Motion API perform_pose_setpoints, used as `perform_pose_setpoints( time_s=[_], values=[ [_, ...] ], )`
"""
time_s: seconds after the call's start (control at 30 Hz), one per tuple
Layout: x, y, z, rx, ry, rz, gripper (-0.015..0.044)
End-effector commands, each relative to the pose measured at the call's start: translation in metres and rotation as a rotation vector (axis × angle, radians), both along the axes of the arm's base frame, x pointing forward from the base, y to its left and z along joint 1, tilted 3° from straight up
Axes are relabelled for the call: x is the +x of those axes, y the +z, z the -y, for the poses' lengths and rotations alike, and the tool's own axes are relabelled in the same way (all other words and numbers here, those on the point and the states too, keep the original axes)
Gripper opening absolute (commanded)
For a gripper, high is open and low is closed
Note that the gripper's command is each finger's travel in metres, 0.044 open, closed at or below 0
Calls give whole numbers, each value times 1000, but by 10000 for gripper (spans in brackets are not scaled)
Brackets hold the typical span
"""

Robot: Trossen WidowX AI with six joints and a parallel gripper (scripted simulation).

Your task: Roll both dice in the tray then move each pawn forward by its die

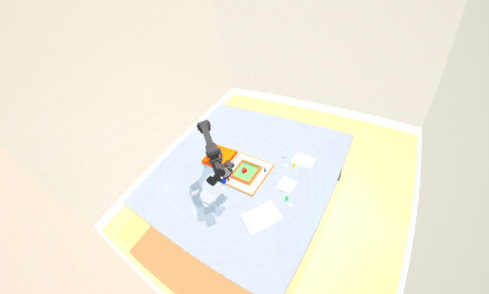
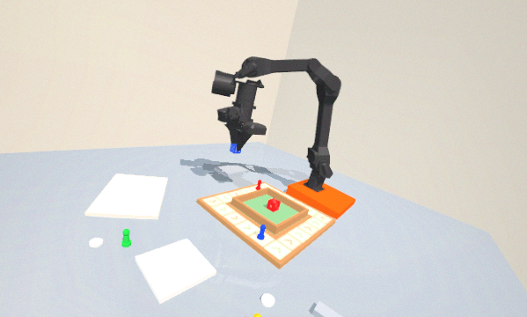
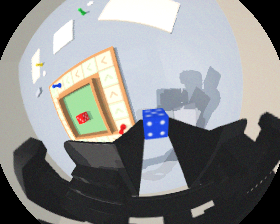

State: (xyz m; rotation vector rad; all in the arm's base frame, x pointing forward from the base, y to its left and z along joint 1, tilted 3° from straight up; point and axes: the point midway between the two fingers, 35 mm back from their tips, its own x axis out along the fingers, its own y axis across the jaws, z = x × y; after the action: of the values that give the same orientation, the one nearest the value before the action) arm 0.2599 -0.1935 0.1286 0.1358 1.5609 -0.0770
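Note:
My gripper (image 2: 236, 149) (image 3: 154, 121) is shut on the blue die (image 1: 224, 180) (image 2: 234, 148) (image 3: 155, 123) and holds it in the air beside the board (image 1: 251, 193) (image 2: 279, 265). The red die (image 1: 244, 171) (image 2: 273, 204) (image 3: 83, 117) lies on the green floor of the tray (image 1: 251, 182) (image 2: 277, 228). The red pawn (image 1: 228, 180) (image 2: 259, 185) (image 3: 122, 129) stands on the board's track at a corner, close to the gripper's side. The blue pawn (image 1: 264, 170) (image 2: 261, 232) (image 3: 56, 86) stands on the track across the tray. Arrows are printed on the track squares.
A green pawn (image 1: 286, 198) (image 2: 126, 238) (image 3: 82, 11), a yellow pawn (image 1: 293, 165) (image 3: 39, 64), white discs (image 2: 96, 242) (image 2: 267, 300) and white sheets (image 1: 261, 217) (image 2: 128, 196) lie beyond the board. The orange base (image 1: 227, 152) (image 2: 329, 200) stands beside the board.

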Motion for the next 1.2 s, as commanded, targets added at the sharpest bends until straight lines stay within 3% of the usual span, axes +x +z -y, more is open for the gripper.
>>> perform_pose_setpoints(
  time_s=[0.0, 0.9, 1.17],
  values=[
    [8, -2, -15, 3, 18, -1, 0],
    [48, -31, -156, 15, 154, 10, 0],
    [53, -36, -158, 13, 138, 163, 0]
  ],
)
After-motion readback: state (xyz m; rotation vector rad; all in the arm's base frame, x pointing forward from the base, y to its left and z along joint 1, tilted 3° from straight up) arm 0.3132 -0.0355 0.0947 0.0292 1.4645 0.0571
